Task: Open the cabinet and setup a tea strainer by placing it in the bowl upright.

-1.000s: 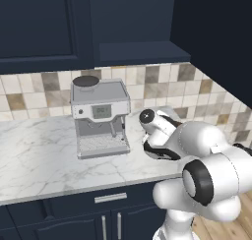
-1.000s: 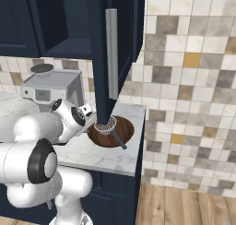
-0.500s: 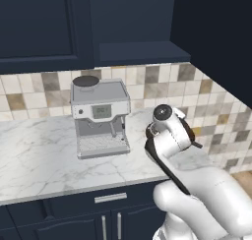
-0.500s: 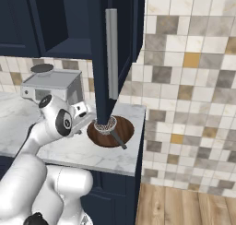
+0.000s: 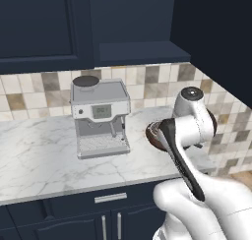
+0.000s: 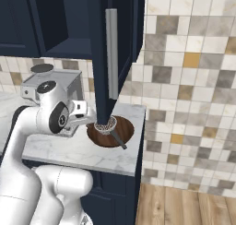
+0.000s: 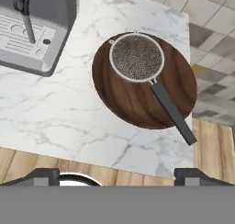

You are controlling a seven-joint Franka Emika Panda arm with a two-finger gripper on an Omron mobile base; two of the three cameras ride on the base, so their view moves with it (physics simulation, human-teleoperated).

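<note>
The dark brown wooden bowl (image 7: 123, 103) sits on the marble counter by its right end. The tea strainer (image 7: 136, 58) rests inside it with the mesh cup's mouth facing up. Its dark handle (image 7: 172, 110) reaches out over the bowl's rim. My gripper (image 7: 119, 179) hangs above the bowl, open and empty, clear of the strainer. In the right base view the strainer (image 6: 106, 126) sits in the bowl (image 6: 128, 127) just under the cabinet door (image 6: 100, 81). That door stands swung open, with its silver bar handle (image 6: 111, 58) facing out. The bowl's edge (image 5: 153, 135) peeks from behind my arm.
A silver coffee machine (image 5: 101, 116) stands on the counter left of the bowl, and its drip tray (image 7: 25, 37) shows in the hand view. The counter ends just right of the bowl, with wooden floor (image 6: 184, 205) below. The tiled wall (image 6: 193, 72) lies to the right.
My arm has swung and the hand has drawn up and away from the bowl. The strainer stays in the bowl, and the gripper stays open.
</note>
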